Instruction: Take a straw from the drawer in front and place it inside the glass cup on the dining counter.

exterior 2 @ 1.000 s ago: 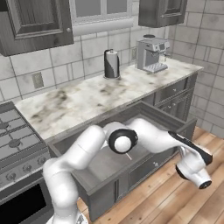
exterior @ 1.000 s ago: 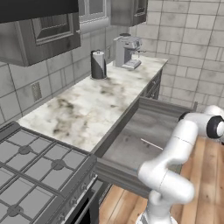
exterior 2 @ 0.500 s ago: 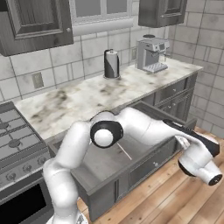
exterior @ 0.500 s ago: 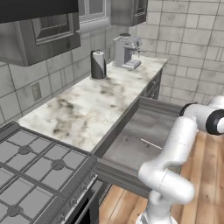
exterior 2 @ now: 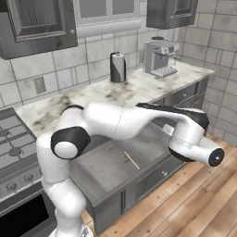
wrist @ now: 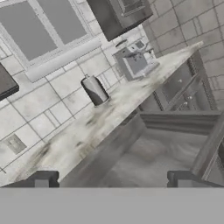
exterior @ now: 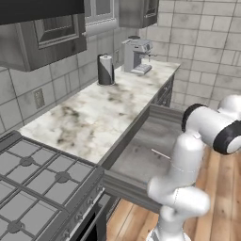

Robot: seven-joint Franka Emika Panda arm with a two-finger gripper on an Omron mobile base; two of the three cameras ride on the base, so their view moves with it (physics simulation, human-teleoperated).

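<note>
The drawer (exterior 2: 104, 169) stands pulled out under the marble worktop, its flat grey inside (exterior: 141, 160) bare except for the straw. The straw (exterior 2: 131, 160) is a thin pale stick lying flat near the middle of the drawer, seen in the left base view as a short line (exterior: 160, 154). In the hand view my gripper (wrist: 111, 180) is open, its two dark fingertips (wrist: 41, 179) wide apart with nothing between them, looking over the drawer's inside (wrist: 162, 162) toward the wall. The glass cup and the dining counter are out of view.
A coffee machine (exterior: 137, 55) and a dark canister (exterior: 106, 69) stand at the back of the marble worktop (exterior: 89, 117). A stove top (exterior: 28, 188) lies to its left. My white arm (exterior 2: 125, 122) arches across the drawer. Wooden floor (exterior 2: 199, 203) lies in front.
The arm has swung: in the right base view the elbow moved left and the wrist end rose a little. The straw, the drawer and the scene have stayed put.
</note>
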